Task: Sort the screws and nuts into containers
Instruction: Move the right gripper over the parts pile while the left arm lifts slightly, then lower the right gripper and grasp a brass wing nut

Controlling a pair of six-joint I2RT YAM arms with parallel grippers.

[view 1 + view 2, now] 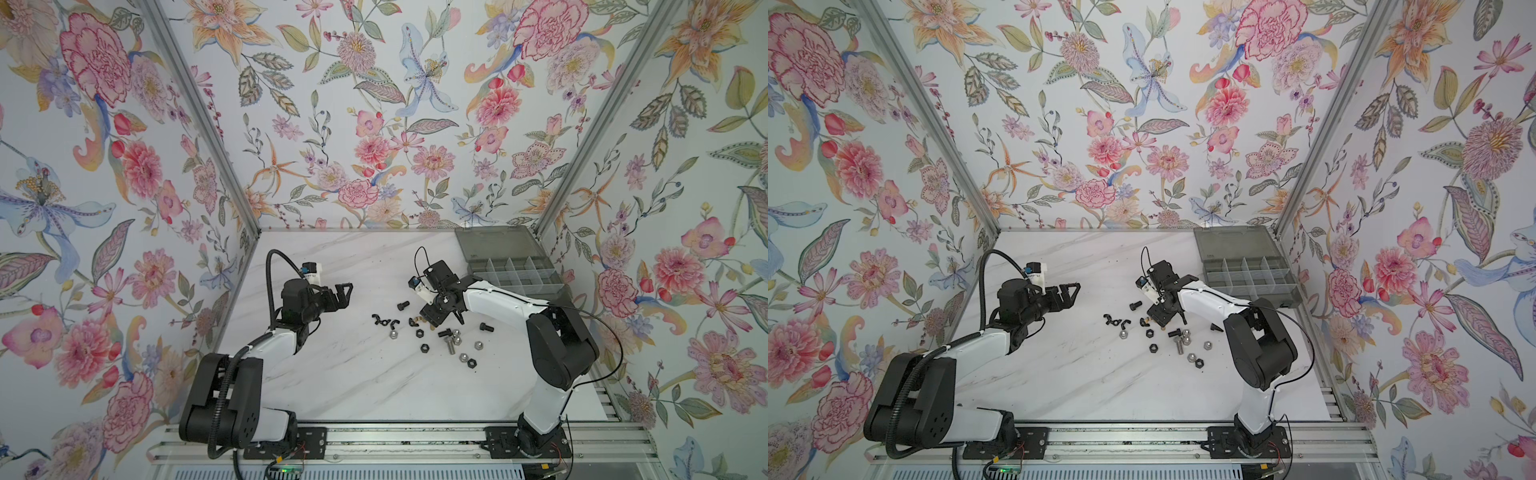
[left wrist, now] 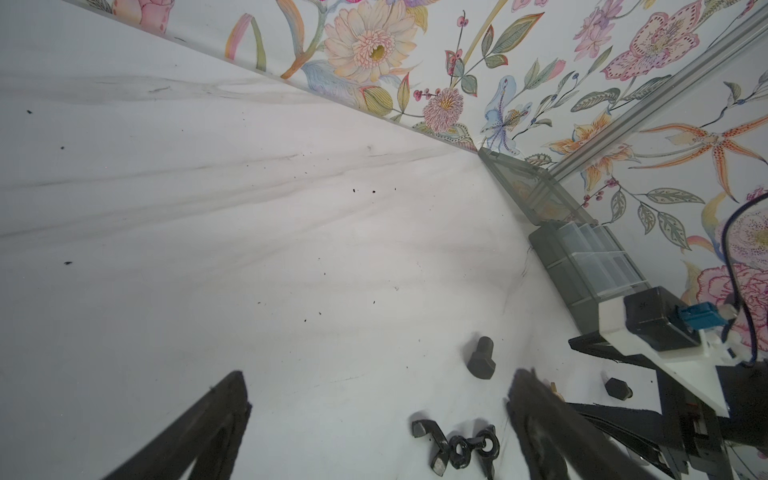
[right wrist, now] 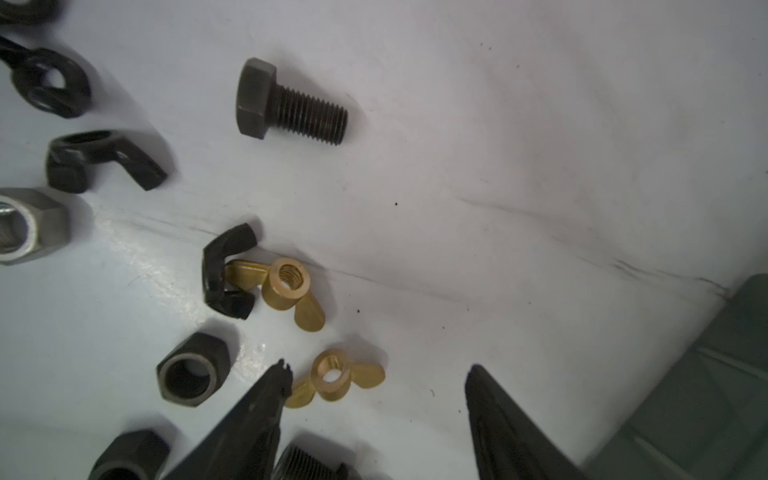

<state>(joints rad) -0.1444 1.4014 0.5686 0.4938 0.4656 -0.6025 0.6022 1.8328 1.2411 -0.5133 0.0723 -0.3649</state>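
Left claw (image 1: 347, 296) hangs open and empty, held clear of the scatter. Screws (image 1: 486, 327) and nuts (image 1: 424, 347) lie loose mid-counter (image 1: 332, 386). Right claw (image 3: 378, 368) stands open astride a brass winged nut (image 3: 332, 376), apparently for pickup. Containers (image 1: 513, 272) sit lid-back at the far right corner, the approach looking unobstructed

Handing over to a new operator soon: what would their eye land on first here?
The loud floral wallpaper on the walls dominates both top views. On the white marble table, a scatter of black, silver and brass screws and nuts lies right of centre, with the open grey organiser box in the far right corner. The right pincer hangs open over a brass wing nut.
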